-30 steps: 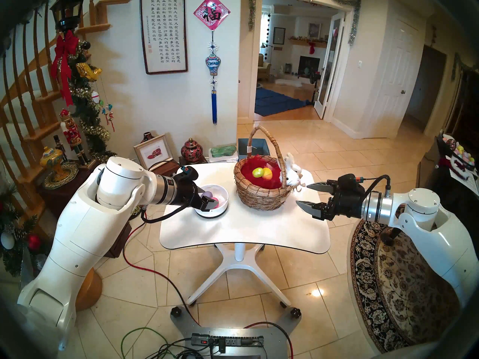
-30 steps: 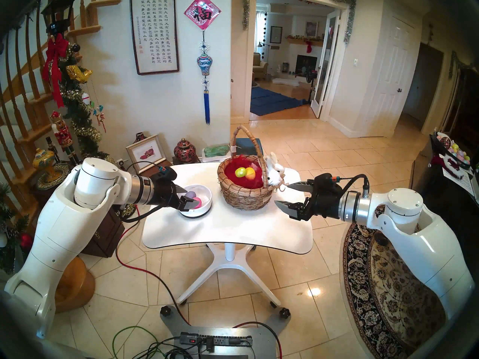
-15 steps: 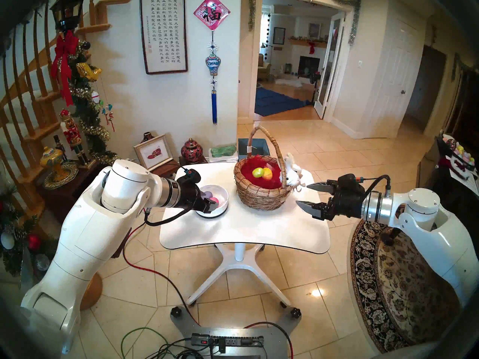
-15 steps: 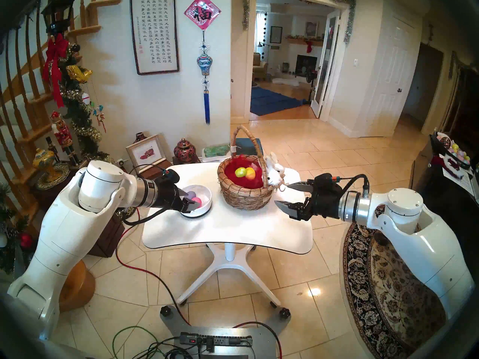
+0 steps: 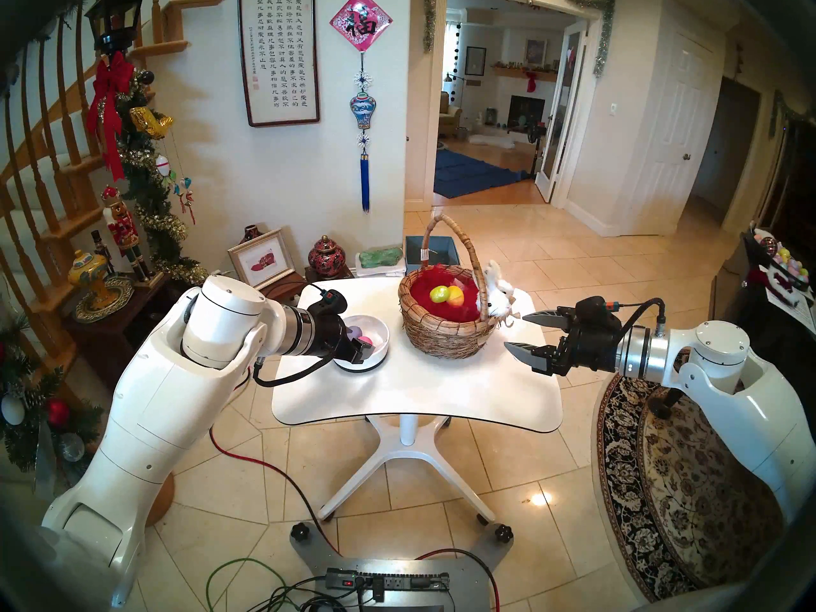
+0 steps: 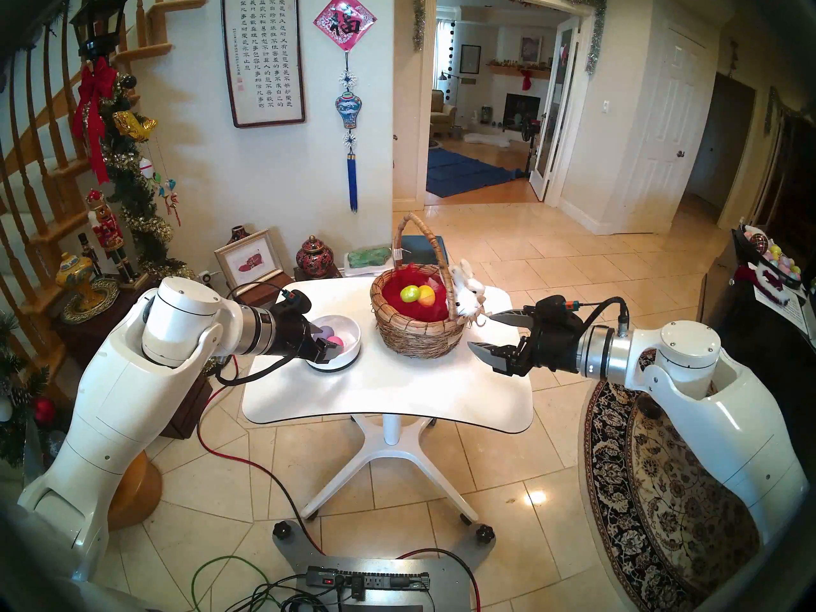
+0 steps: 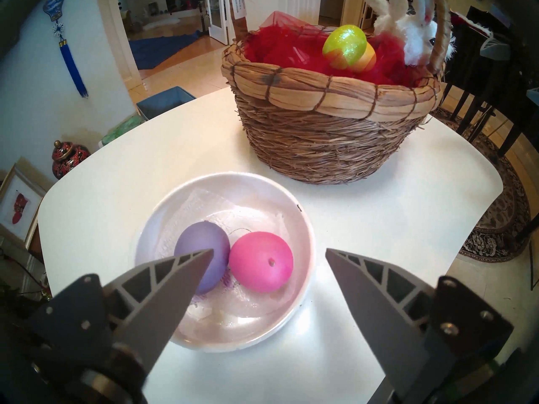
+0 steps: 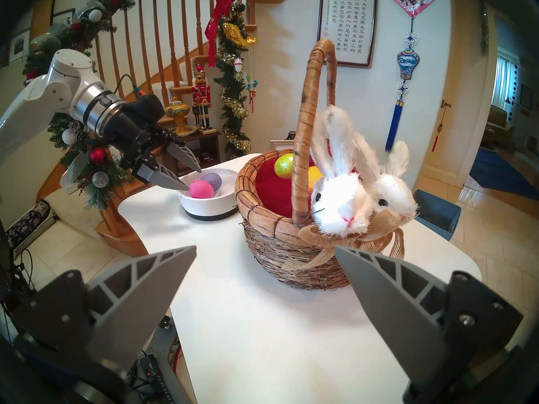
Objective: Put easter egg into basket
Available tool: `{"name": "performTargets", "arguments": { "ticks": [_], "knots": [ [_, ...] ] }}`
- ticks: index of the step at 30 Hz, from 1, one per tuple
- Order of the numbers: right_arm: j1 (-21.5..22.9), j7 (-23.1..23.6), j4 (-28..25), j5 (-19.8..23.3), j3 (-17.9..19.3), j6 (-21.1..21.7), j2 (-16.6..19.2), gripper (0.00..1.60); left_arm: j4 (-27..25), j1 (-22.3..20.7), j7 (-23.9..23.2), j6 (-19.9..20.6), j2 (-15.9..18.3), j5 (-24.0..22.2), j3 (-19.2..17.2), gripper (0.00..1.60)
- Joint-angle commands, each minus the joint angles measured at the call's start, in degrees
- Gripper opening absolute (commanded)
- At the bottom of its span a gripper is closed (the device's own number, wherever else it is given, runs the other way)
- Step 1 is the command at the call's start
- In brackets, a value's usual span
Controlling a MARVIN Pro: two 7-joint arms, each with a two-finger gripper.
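The wicker basket (image 5: 446,333) with a tall handle, red lining and white plush bunnies stands at the back middle of the white table (image 5: 419,390). A green glitter egg (image 5: 438,294) and an orange egg (image 5: 457,295) lie in it. To its left, a white bowl (image 7: 303,219) holds a pink egg (image 7: 261,262) and a purple egg (image 7: 204,243). My left gripper (image 7: 268,250) hangs open just over the bowl, its fingers either side of the pink egg with gaps showing. My right gripper (image 5: 514,332) stands open and empty beside the basket's right side, near the bunnies.
A blue bin (image 5: 435,249) sits on the floor behind the table. A low cabinet with ornaments (image 5: 101,288) and a decorated stair rail lie to the left. A dark-rimmed container of pastel eggs (image 5: 781,266) is far right, and a patterned rug (image 5: 689,487) lies under the right arm.
My left arm has barely moved over the bowl, and its jaws have narrowed a little. The right arm, basket and eggs have not moved.
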Motion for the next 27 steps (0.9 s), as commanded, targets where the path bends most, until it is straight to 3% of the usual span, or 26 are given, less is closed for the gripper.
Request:
{"name": "performTargets", "arguments": {
  "ticks": [1, 21, 27],
  "knots": [
    [0.1, -0.1, -0.1, 0.1, 0.5, -0.1, 0.1, 1.6, -0.3, -0.9, 0.3, -0.1, -1.0, -0.1, 0.1, 1.36],
    [0.1, -0.1, -0.1, 0.1, 0.5, -0.1, 0.1, 1.6, 0.5, -1.4, 1.9, -0.1, -1.7, 0.8, 1.1, 1.35],
    [0.1, -0.1, -0.1, 0.1, 0.5, -0.1, 0.1, 1.6, 0.5, -1.5, 3.1, -0.1, -1.9, 1.3, 1.4, 1.24]
  ]
}}
